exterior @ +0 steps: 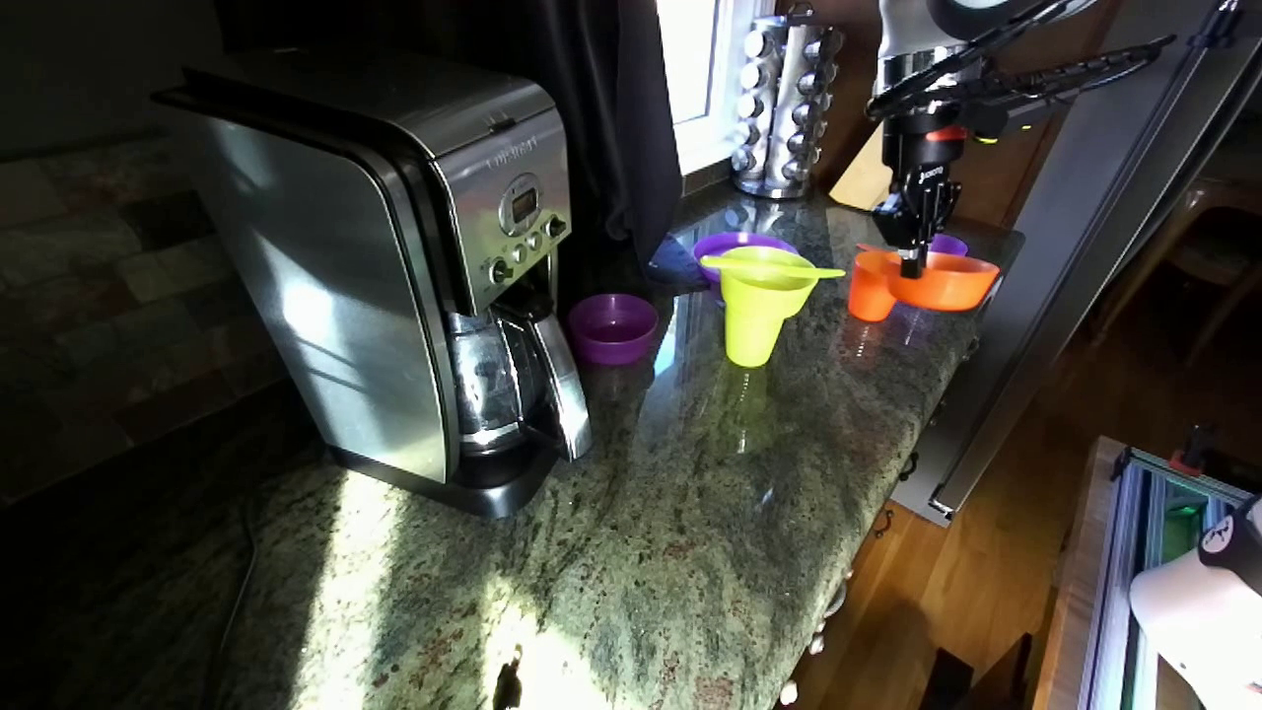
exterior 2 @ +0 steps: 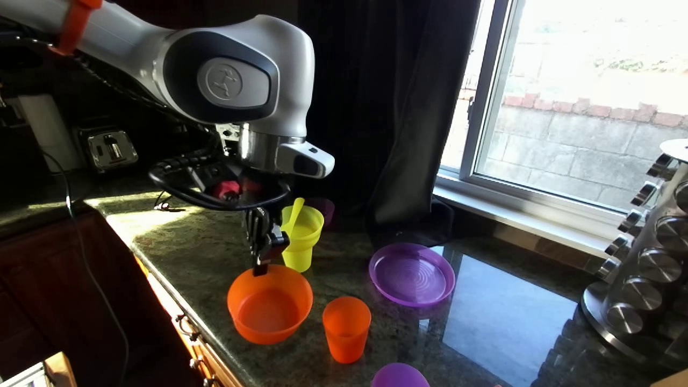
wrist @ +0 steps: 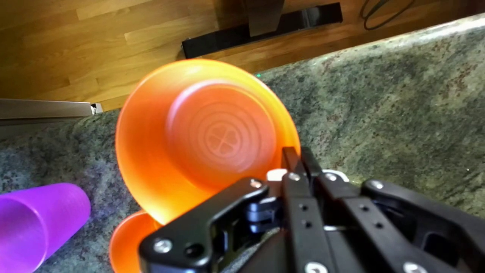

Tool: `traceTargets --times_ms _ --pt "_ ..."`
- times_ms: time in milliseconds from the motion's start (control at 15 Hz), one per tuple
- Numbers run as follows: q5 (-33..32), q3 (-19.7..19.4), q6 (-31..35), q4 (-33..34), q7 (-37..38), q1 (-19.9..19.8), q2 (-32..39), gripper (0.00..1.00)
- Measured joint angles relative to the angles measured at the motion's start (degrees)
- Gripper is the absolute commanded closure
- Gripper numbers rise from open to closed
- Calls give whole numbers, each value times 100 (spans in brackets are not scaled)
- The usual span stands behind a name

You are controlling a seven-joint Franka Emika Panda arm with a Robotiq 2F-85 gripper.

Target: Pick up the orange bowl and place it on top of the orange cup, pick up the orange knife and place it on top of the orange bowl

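Note:
My gripper [exterior: 914, 264] is shut on the near rim of the orange bowl [exterior: 948, 286], one finger inside the wall and one outside. The fingers pinching the rim [wrist: 297, 155] show in the wrist view. The empty bowl [wrist: 223, 132] appears raised above the counter and overlaps its edge in that view. The orange cup [exterior 2: 346, 330] stands upright beside the bowl [exterior 2: 270, 309]; the bowl partly covers the cup [wrist: 132, 242] in the wrist view. A small orange tip [exterior: 865, 247] shows behind the cup; I cannot tell whether it is the knife.
A purple cup [wrist: 57, 216] stands near the orange cup. A yellow bowl [exterior: 779, 291] with a yellow utensil sits on a yellow cup [exterior: 751, 340]. A purple plate [exterior 2: 413, 275], purple bowl [exterior: 613, 330], coffee maker [exterior: 493, 256] and spice rack [exterior: 784, 108] also stand on the counter.

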Motion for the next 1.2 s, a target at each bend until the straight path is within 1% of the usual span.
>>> traceTargets --times_ms 400,600,933,1200 --pt "-4 0 143 -153 -208 0 -169 99" --pt "-64 -1 425 -138 -261 -28 -188 99" --pt "-407 -11 835 68 -265 -139 -100 99" --pt "-677 -23 1100 296 -268 -202 197 99"
